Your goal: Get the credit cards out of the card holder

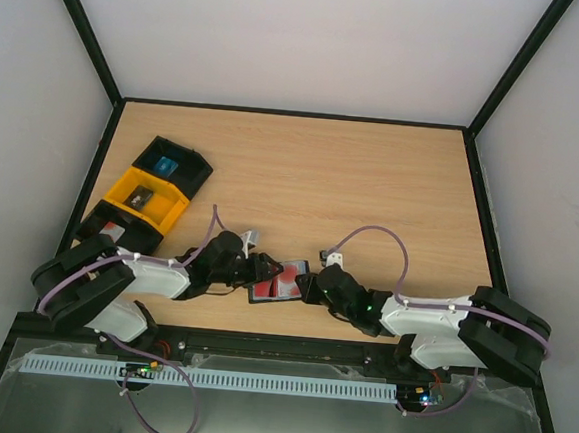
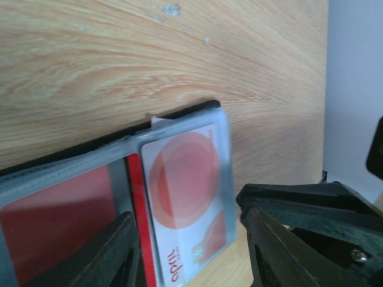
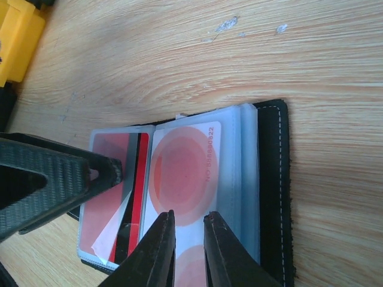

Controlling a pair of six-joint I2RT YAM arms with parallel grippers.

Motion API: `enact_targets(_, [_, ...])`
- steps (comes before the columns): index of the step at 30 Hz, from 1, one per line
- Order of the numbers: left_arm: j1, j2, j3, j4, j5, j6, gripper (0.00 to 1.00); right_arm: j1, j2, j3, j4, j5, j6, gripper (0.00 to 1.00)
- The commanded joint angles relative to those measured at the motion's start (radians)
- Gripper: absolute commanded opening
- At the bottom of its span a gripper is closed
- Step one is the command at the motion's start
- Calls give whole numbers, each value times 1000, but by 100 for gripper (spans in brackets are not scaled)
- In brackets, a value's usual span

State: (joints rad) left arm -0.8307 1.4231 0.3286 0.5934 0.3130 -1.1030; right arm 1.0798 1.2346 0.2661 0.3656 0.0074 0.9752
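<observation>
So the card holder (image 3: 272,197) is lying flat and open on the table (image 1: 303,167), close to the near edge and about halfway along it, with both arms crowded over it. Clear plastic sleeves face up. One page shows a pale card with red circles (image 3: 185,173), the other a solid red card (image 3: 111,146).

The right gripper (image 3: 189,215) has its fingers nearly together over the near end of the circle card. I honestly can't tell if it's actually biting plastic or just hovering. The left gripper (image 2: 188,215) has its fingers well apart, and from the right wrist view one finger looks to be lying across the red-card page, probably to pin the holder down.

Handling-wise, my guess is that these cards are light, stiff and slick, and the sleeves are soft and clingy. That means the whole wallet will likely want to slide or lift along with the card. I'd grab the card by whatever edge pokes out of the sleeve mouth, pinch it flat on both faces, and pull straight along the sleeve — not upward. Keep the other hand pressing on the cover, not on the sleeve being emptied.
</observation>
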Motion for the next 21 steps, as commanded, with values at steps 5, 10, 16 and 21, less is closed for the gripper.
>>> enact_targets(5, [7,54,-17,63,5,7,52,-1,54,24,27,0,-12,15])
enact_targets(10, [8,68,-19,48,-1,18,52,1,81,10,13,-13,3,12])
enact_targets(16, [7,81,-22,66,-11,22,48,0,94,-47,54,-23,33,10])
enact_targets(21, [6,119,-24,121,2,8,44,1,124,-51,81,-37,37,9])
